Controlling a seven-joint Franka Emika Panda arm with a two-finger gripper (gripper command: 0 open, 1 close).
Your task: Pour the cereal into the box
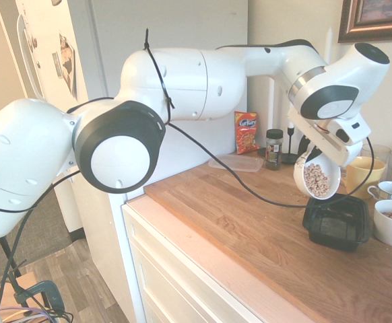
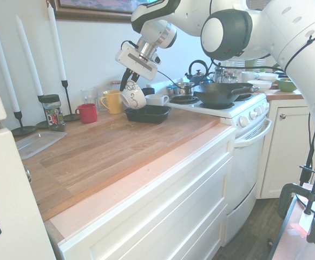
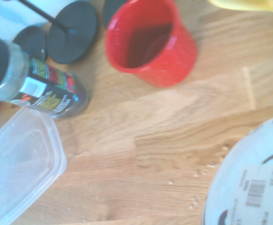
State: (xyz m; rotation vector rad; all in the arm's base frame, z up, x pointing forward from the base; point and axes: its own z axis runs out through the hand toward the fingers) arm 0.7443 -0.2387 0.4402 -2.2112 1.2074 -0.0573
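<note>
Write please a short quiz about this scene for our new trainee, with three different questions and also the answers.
1. Multiple choice: what does the gripper hold?
A) the bowl
B) the pan
C) the kettle

2. True or false: all the cereal is in the bowl.

3. Fill in the colour: the mug nearest to the jar is ____.

Key:
1. A. The bowl is held tilted, and its mouth shows cereal inside.
2. False. A few pieces lie on the counter.
3. red
</note>
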